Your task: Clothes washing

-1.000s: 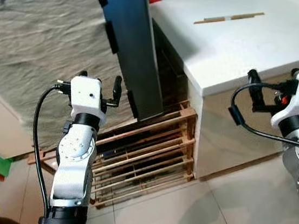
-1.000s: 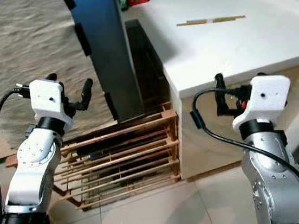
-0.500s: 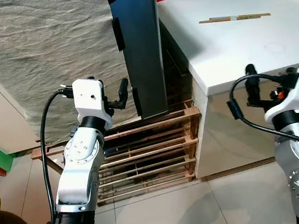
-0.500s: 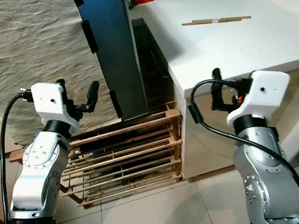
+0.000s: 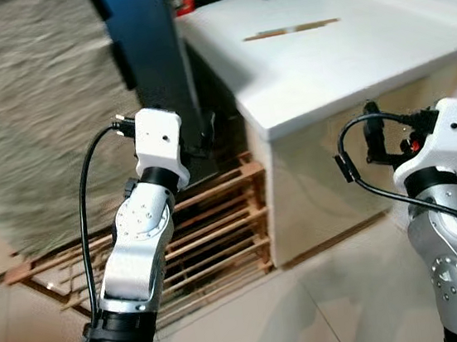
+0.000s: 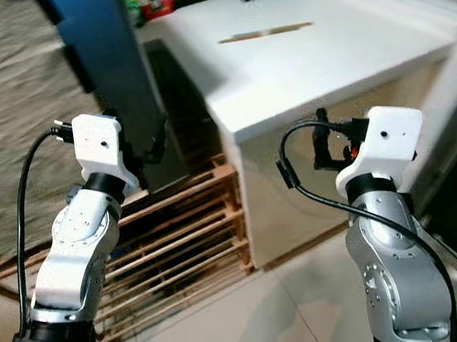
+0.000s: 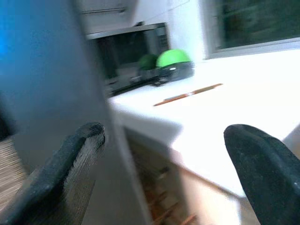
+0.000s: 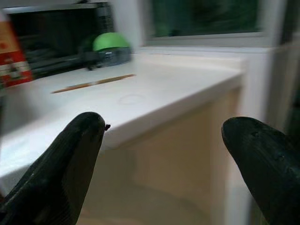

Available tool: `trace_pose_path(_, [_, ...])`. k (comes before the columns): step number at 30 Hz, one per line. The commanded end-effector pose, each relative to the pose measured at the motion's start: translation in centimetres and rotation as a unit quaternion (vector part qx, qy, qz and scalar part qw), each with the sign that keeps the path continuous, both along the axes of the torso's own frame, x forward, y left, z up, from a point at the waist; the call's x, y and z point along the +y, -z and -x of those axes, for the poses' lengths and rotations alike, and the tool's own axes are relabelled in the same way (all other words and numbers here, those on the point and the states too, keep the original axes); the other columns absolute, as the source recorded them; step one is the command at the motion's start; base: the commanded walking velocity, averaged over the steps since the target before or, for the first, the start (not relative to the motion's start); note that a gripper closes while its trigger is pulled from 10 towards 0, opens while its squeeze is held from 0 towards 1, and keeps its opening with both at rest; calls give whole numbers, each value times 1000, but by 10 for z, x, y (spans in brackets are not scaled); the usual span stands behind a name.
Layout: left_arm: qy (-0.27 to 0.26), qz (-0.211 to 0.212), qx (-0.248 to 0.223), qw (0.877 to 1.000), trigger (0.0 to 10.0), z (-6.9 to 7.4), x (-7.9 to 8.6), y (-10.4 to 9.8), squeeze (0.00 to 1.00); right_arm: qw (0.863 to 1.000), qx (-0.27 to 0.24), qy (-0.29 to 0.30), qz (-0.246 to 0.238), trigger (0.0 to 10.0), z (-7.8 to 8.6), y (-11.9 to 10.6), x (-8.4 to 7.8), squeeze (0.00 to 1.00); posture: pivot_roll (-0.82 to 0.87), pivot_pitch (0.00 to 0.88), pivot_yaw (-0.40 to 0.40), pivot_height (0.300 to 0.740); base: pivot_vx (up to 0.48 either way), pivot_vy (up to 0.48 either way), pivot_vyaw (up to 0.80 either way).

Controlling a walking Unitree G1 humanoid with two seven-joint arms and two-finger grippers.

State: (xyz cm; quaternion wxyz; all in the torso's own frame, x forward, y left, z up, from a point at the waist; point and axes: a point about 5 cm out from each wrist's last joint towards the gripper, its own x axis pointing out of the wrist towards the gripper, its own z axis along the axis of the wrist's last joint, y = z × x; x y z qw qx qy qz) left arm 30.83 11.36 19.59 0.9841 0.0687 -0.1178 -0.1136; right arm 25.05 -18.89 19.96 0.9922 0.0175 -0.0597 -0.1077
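Cloth (image 5: 31, 128), a grey-beige sheet, hung at upper left of the eye views, blurred, behind a wooden rack (image 5: 202, 224) that sat low on the tile floor (image 5: 296, 313). No gripper touched it.

A dark blue panel (image 5: 148, 56) stood upright at top centre, between cloth and white table (image 5: 339, 49). Its lower edge ended just above the rack.

Left gripper (image 7: 164, 154) was raised at centre-left of the eye views, close beside the panel; jaws wide apart, nothing held. In the left wrist view the panel sat behind one finger (image 7: 70, 164), w/ the table past the other.

Right gripper (image 8: 161, 154) was up at mid-right of the eye views, near the table's front edge, below the top. Jaws wide apart, empty, facing the table edge and its beige front (image 8: 178, 154).

On the table, upper centre: a thin wooden stick (image 5: 290, 29), lying flat, well apart from both grippers. Far back, top of frame: a green-domed item (image 8: 110, 44), a black appliance (image 8: 51, 33) and a red-and-white box (image 6: 142, 0), all blurred. Window (image 8: 206, 16) behind the table in the right wrist view.
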Motion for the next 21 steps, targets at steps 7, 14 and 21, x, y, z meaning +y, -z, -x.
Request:
trace_pose_path(7, [20,-4,11,1000,10000,-1,1,1,0,999,29,29,6,10000,8,12,-1,0,-90,0,126,740,0,0,-800])
trace_pose_path(14, [9,-11,10,1000,10000,1,4,3,0,998,50,26,23,10000,5,20,1,0,-57,0,88,740,0,0,-800])
trace_pose_path(21, [-19,-21,20,999,10000,9,15,10,0,998,62,-1,29,10000,-5,24,7,0,-2,0,18,740,0,0,-800])
